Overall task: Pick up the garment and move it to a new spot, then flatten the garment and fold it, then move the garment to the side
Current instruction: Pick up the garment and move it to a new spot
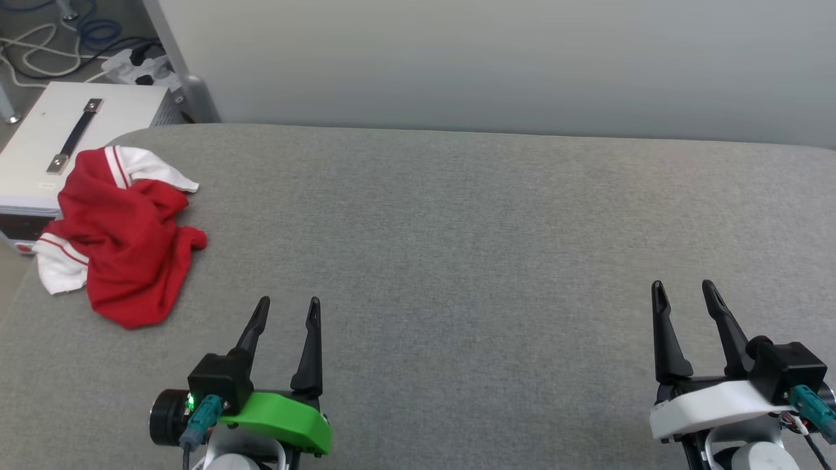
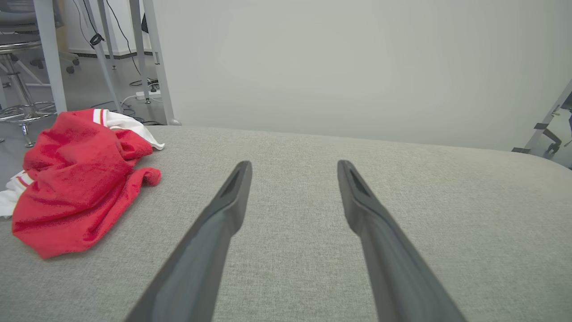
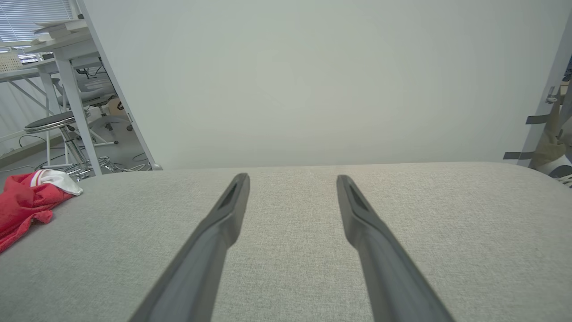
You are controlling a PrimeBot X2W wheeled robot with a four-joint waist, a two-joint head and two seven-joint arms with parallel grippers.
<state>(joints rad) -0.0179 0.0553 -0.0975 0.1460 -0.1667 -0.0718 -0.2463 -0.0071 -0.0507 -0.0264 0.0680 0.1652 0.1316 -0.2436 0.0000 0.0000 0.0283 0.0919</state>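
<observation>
The garment (image 1: 124, 241) lies crumpled in a red heap with white sleeves at the far left edge of the grey table (image 1: 457, 228). It also appears at the left of the left wrist view (image 2: 76, 183) and at the left edge of the right wrist view (image 3: 27, 203). My left gripper (image 1: 289, 310) hovers open near the table's front, to the right of the garment and apart from it. My right gripper (image 1: 684, 292) stands open at the front right, far from the garment. Both hold nothing.
A white box with a dark handle (image 1: 72, 140) stands off the table's left edge, behind the garment. Cables and a power strip (image 1: 140, 65) lie on the floor beyond it. A pale wall (image 1: 496, 62) runs behind the table.
</observation>
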